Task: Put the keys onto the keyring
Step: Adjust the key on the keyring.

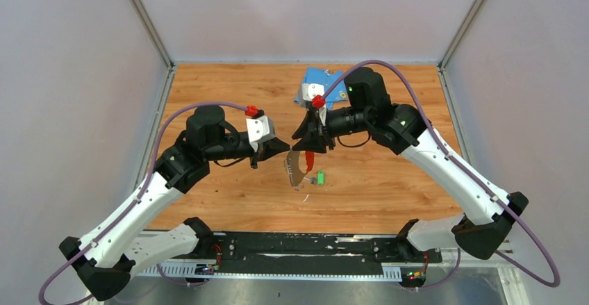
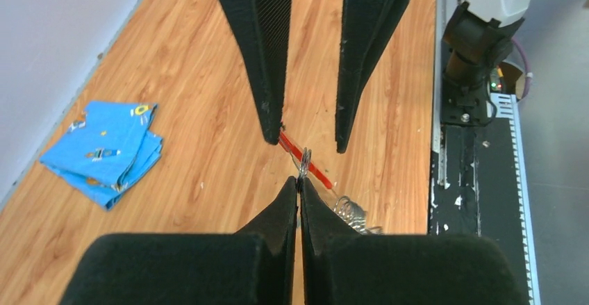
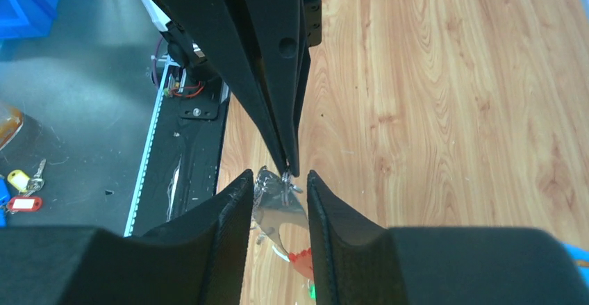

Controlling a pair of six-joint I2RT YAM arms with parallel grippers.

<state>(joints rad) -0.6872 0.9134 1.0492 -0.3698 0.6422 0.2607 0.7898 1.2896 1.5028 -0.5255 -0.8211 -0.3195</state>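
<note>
The keyring, a flat silvery piece with a red strip, hangs high above the table's middle. My left gripper is shut on its thin wire loop, coming in from the left. My right gripper is open, and its fingers stand on either side of the keyring's silvery plate without pressing it. A green-headed key lies on the wood just right of the keyring. A sliver of that key shows low in the right wrist view.
A folded blue cloth lies at the back of the wooden table. A black rail runs along the near edge between the arm bases. Some tagged keys lie on the grey surface beyond the rail.
</note>
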